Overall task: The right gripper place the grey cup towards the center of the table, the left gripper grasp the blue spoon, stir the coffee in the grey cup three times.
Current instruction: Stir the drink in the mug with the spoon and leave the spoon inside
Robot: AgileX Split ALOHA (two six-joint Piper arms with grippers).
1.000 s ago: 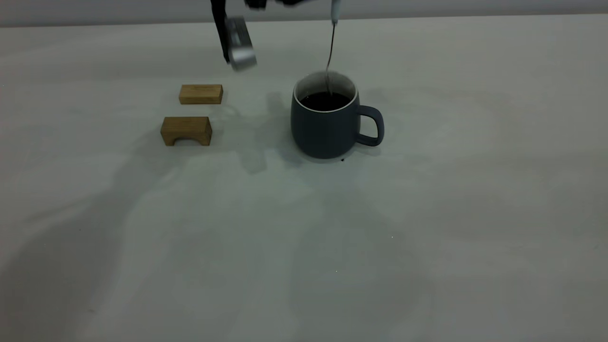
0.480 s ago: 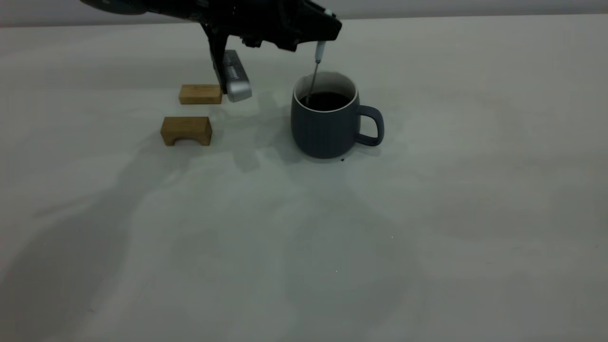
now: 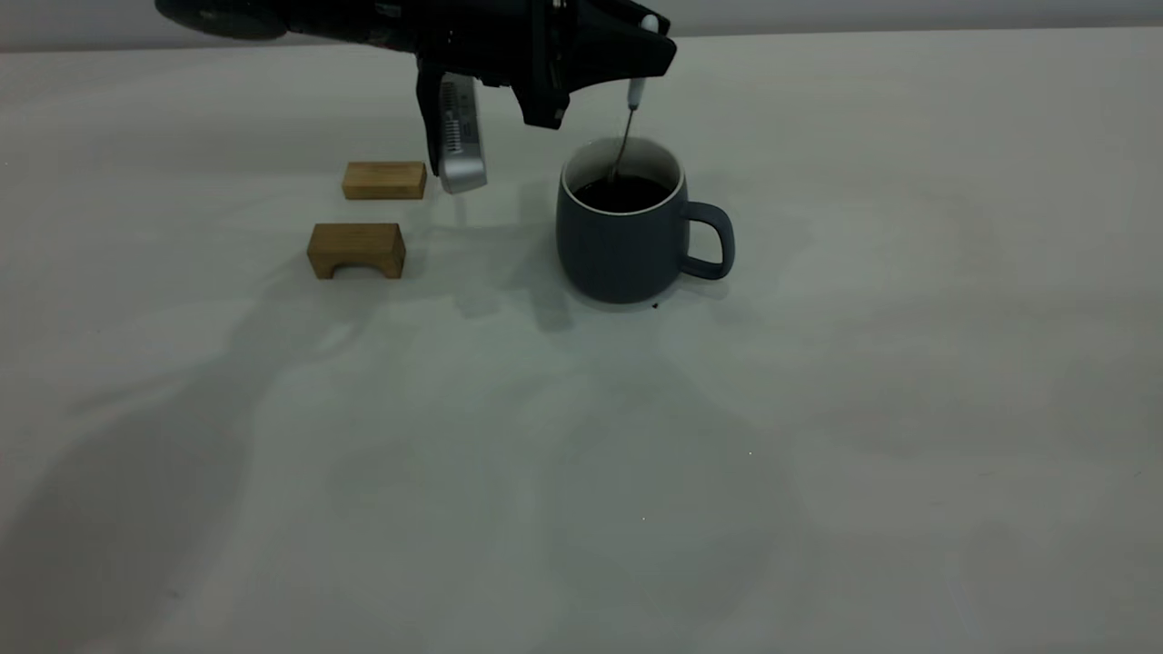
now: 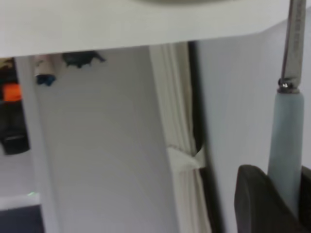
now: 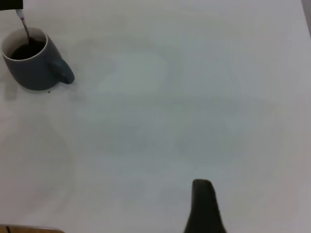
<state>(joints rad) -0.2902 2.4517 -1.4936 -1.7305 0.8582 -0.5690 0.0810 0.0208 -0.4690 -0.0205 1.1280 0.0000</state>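
The left gripper (image 3: 627,64) clamps one blue spoon (image 3: 632,100), its bowl dipped in one grey cup (image 3: 622,241); two wooden blocks (image 3: 356,250) sit left.

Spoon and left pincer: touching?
Touching. The left wrist view shows the spoon handle clamped in the left pincer; the exterior view agrees.

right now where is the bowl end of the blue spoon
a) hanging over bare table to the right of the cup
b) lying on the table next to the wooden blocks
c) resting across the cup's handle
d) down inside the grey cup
d: the left gripper holds the blue spoon by its handle above the grey cup, and the metal neck runs down past the rim toward the coffee.
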